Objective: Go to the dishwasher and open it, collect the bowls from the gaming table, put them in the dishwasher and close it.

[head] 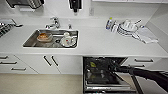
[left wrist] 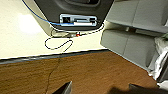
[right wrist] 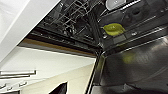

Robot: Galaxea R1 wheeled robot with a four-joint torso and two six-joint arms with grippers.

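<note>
The dishwasher stands open under the white counter, its door folded down and its dark racks showing. A yellow-green bowl sits in the rack, also seen as a small yellow patch in the head view. My right arm comes in from the right, and my right gripper is inside the dishwasher's opening above the door. My left gripper hangs open over a brown wood-grain surface, with nothing between its fingertips. The gaming table is out of view.
A steel sink in the counter holds several dishes. More plates and a cloth lie at the counter's right. White cabinet doors and drawers flank the dishwasher. Grey cushions and a loose cable are near my left gripper.
</note>
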